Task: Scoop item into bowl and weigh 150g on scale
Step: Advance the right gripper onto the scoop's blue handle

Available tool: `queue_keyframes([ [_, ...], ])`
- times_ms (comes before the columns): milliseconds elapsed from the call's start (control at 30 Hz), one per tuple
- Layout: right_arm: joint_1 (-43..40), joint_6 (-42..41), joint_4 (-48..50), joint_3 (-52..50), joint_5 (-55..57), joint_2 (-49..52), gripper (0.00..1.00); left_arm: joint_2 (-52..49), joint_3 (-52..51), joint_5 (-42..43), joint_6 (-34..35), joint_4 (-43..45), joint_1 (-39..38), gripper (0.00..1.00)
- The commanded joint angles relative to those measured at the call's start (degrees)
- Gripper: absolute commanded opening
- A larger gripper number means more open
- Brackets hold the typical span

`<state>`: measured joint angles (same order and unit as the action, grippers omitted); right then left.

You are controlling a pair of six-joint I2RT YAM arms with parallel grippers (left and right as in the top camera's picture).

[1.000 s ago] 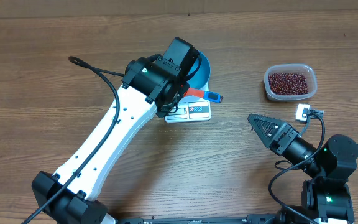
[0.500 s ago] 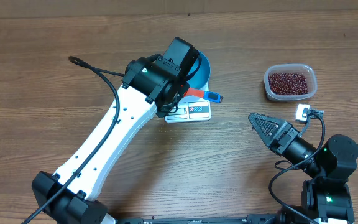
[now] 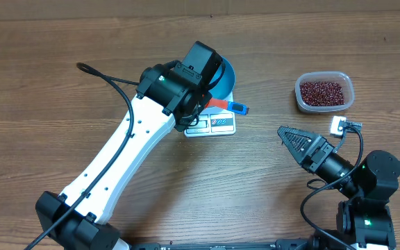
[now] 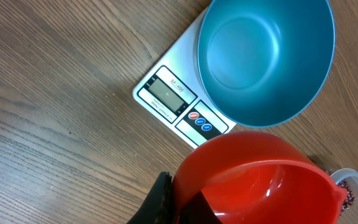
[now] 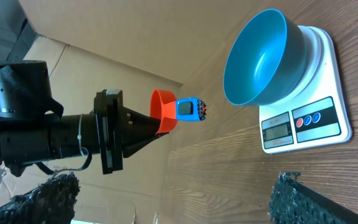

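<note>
The blue bowl (image 4: 266, 56) stands empty on the white scale (image 4: 166, 96), whose display edge shows in the overhead view (image 3: 214, 125). My left gripper (image 3: 207, 103) hangs high over the scale beside the bowl (image 3: 226, 75), shut on a red scoop (image 4: 260, 180) with a blue end (image 3: 237, 107). One black finger (image 4: 161, 198) presses on the scoop's side, and the scoop's inside looks empty. The item, small red-brown beans (image 3: 323, 90), lies in a clear tub at the right. My right gripper (image 3: 290, 141) stands open near the table's front right, with nothing between its fingers (image 5: 303, 199).
The clear tub's rim (image 3: 349, 87) is to the right of the scale, with bare wood between them. A small white camera with a cable (image 3: 339, 125) is mounted on the right arm. A cardboard wall (image 5: 104, 68) stands behind the table.
</note>
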<state>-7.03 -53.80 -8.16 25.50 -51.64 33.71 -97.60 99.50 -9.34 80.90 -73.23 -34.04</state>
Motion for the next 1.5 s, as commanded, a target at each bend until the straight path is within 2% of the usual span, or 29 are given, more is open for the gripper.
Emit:
queue_keyframes([
  [0, 0.2, -0.1, 0.4, 1.7, 0.1, -0.2, 1.0, 0.7, 1.1, -1.6, 1.0, 0.0, -0.4, 0.04],
  [433, 0.2, -0.7, 0.1, 1.7, 0.1, -0.2, 1.0, 0.7, 1.1, -1.5, 1.6, 0.0, -0.4, 0.04],
  [667, 0.3, -5.7, 0.0, 1.7, 0.1, -0.2, 1.0, 0.7, 1.1, 0.7, 4.5, 0.5, -0.5, 0.04],
  [1033, 0.3, -16.6, 1.3, 1.7, 0.2, -0.2, 1.0, 0.7, 1.1, 8.2, 4.4, 4.4, -0.5, 0.04],
  [1267, 0.3, -20.5, 2.4, 1.7, -0.2, -0.2, 1.0, 0.7, 1.1, 11.3, -1.7, 4.3, -0.5, 0.04],
  [1467, 0.3, -21.2, 2.3, 1.7, -3.5, -0.2, 1.0, 0.7, 1.1, 15.2, -3.1, 5.0, -0.5, 0.04],
])
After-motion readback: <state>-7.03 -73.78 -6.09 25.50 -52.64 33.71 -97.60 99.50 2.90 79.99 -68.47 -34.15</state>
